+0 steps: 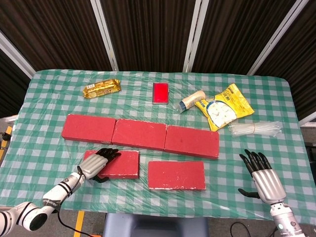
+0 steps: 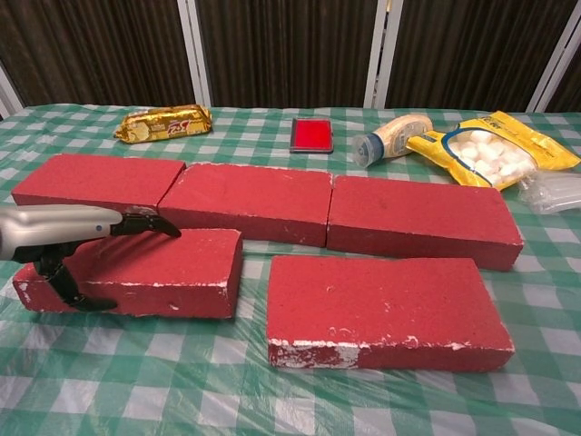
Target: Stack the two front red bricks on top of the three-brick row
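Note:
Three red bricks lie end to end in a row [image 1: 138,134] across the middle of the table [image 1: 39,148]. In front of it are two more red bricks. My left hand [image 1: 96,165] grips the left end of the front left brick [image 1: 121,164], fingers [image 2: 136,224] over the top and thumb at the near face. That brick [image 2: 172,259] looks slightly raised and tilted. The front right brick [image 1: 176,175] lies flat and untouched. My right hand [image 1: 261,180] hovers open near the table's front right corner, holding nothing.
Behind the row lie a gold snack pack [image 1: 101,89], a small red box [image 1: 160,93], a tipped bottle [image 1: 191,101], a yellow bag of white sweets [image 1: 224,107] and a clear plastic bundle [image 1: 254,128]. A green checked cloth covers the table.

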